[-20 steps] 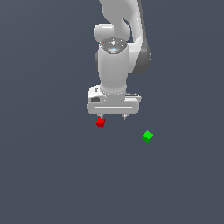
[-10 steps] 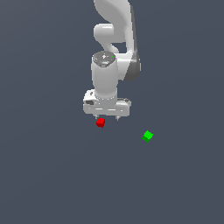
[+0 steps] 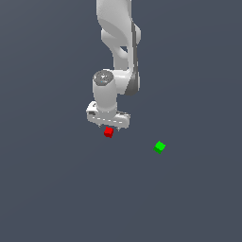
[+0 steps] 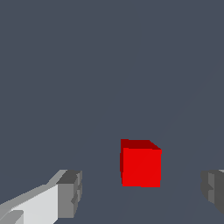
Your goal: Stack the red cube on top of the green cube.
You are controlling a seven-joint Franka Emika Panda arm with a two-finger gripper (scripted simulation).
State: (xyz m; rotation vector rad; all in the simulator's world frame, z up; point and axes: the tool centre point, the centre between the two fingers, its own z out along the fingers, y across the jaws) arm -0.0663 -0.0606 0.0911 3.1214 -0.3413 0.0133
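While unclamped, red cube [image 4: 141,165] between jaws

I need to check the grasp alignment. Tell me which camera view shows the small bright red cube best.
The wrist view. There the small bright red cube appears large, two faces visible, sitting between the open gripper fingers, touching neither. The exterior view shows it only as a tiny block just below the white gripper.

End effector [image 4: 141,192] fingers [image 4: 70,194] cut off by wrist view's edge
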